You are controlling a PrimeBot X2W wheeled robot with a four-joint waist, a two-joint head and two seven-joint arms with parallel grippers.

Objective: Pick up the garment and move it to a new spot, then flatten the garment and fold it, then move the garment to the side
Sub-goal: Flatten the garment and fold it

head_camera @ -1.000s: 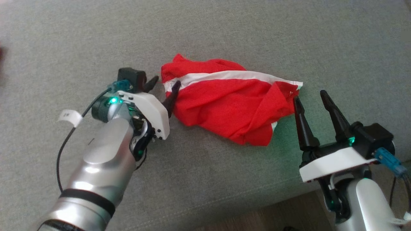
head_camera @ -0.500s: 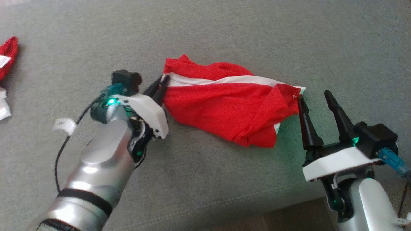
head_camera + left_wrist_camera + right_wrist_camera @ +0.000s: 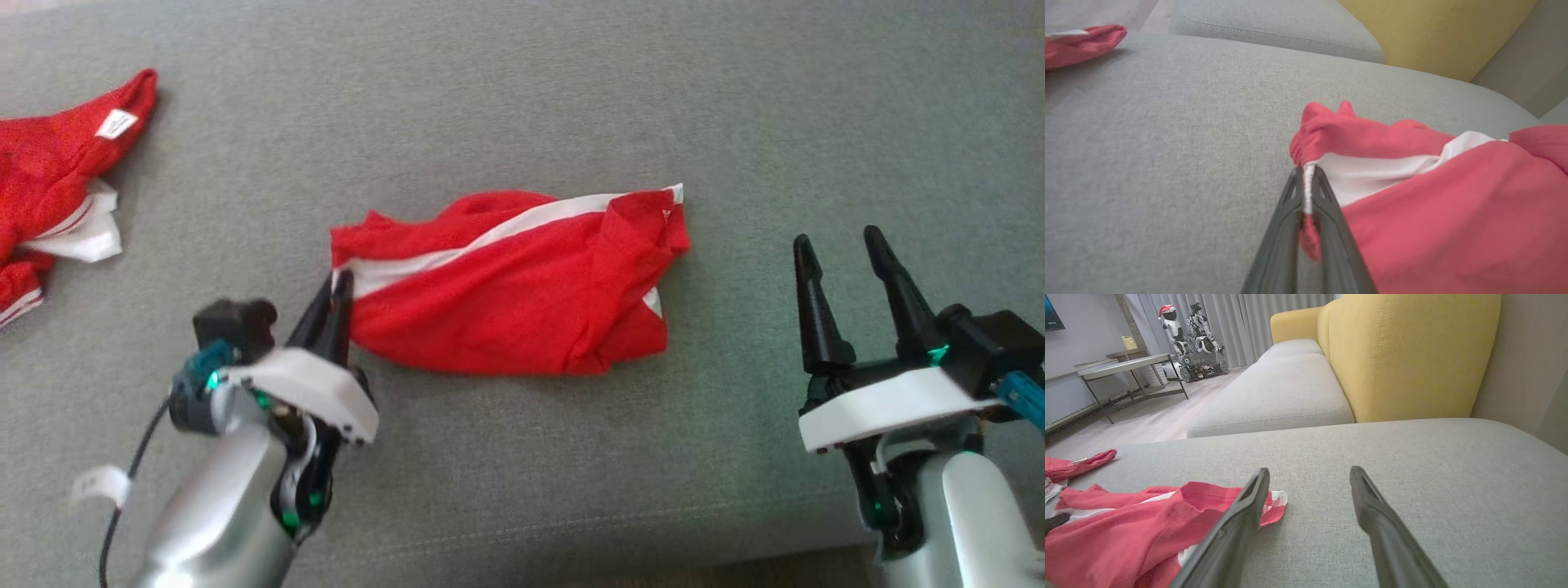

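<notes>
Since a second ago the left gripper (image 3: 336, 282), two long dark fingers on a white base, has closed on the left edge of the crumpled red garment with a white stripe (image 3: 506, 302). The cloth's right corner, then against a finger of the right gripper (image 3: 838, 238), now lies apart from it. The head camera has swung too, bringing a second red-and-white piece of clothing (image 3: 49, 180) into view at far left. That piece lies bunched on the grey fabric sofa cushion (image 3: 522, 90), well apart from the task garment. In the left wrist view the fingers (image 3: 1333, 220) pinch the white hem between them. The garment lies mid-cushion, its stripe slanting. To its right, the right gripper hovers with jaws wide and nothing between them. Behind the cushion rises a yellow upholstered backrest (image 3: 1412, 355).
</notes>
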